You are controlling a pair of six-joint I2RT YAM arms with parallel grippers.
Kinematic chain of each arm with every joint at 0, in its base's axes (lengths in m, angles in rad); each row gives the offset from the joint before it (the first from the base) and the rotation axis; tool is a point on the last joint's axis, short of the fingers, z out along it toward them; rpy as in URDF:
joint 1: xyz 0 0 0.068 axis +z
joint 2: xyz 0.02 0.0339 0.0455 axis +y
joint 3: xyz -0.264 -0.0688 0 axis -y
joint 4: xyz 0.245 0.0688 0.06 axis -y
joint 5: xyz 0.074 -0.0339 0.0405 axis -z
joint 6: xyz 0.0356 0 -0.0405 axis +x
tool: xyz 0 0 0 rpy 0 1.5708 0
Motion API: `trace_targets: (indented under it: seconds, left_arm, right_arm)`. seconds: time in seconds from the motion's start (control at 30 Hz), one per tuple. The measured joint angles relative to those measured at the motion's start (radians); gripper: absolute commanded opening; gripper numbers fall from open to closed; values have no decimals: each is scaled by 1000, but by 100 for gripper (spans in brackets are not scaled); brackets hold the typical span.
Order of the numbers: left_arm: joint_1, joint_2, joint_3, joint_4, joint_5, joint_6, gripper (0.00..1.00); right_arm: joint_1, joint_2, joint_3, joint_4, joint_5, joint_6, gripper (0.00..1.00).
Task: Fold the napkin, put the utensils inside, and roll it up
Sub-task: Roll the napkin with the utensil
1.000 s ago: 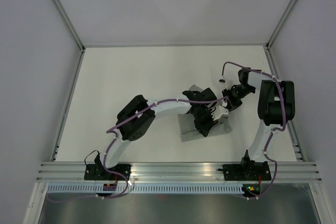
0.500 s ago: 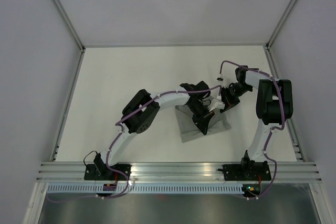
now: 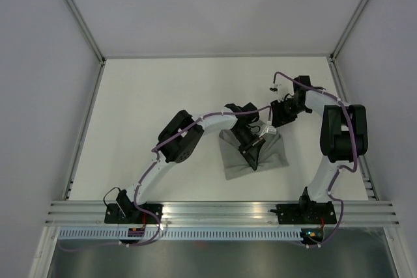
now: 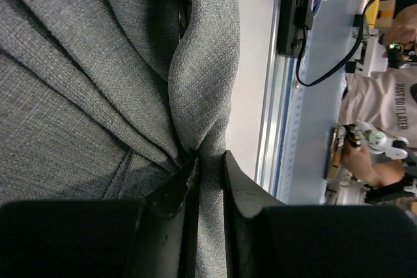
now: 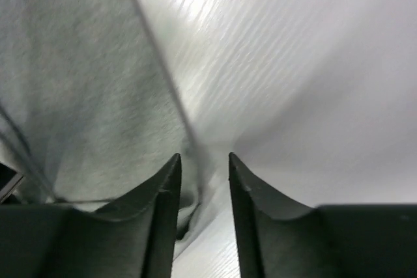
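Note:
The grey napkin [image 3: 271, 154] lies rumpled on the white table right of centre. My left gripper [image 3: 251, 155] is over its middle and is shut on a raised fold of it; the left wrist view shows the cloth [image 4: 78, 83] pinched between the jaws of this gripper [image 4: 210, 158]. My right gripper [image 3: 277, 118] is at the napkin's far right edge. In the right wrist view, an edge of the cloth [image 5: 71, 83] runs down into its narrow jaws [image 5: 204, 158], which are open. No utensils are in view.
The white table [image 3: 150, 109] is bounded by white walls with metal frame posts at left, back and right. An aluminium rail [image 3: 215, 209] with both arm bases runs along the near edge. A person [image 4: 384, 102] stands beyond the rail.
My right gripper has moved back, and the left gripper has stayed in place. The napkin lies about as wide as before.

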Motion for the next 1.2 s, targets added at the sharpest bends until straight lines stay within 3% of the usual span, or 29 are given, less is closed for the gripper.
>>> trace_targets:
  seconds: [0.1,0.37,0.63,0.77,0.9,1.2]
  left_arm:
    - [-1,18,8,-16,31,-15,2]
    - [0,37,21,-34,54,-47,2]
    - [6,51,30,-41,65,-68,2]
    - [10,56,34,-44,74,-74,2]
    - [14,68,39,-47,93,-79,2]
    - [22,86,45,-52,129,-89,2]
  right_arm:
    - [-2,-24,-14,75,32,-3,50]
    - [-13,-190,-68,145,46,-23,51]
    - [-30,-563,-138,51,-85,-220,56]
    - [40,-695,-219,-56,-138,-439,57]
    - [129,-715,-372,-126,-145,-580,58]
    - [286,-843,-558,-101,-87,-679,61]
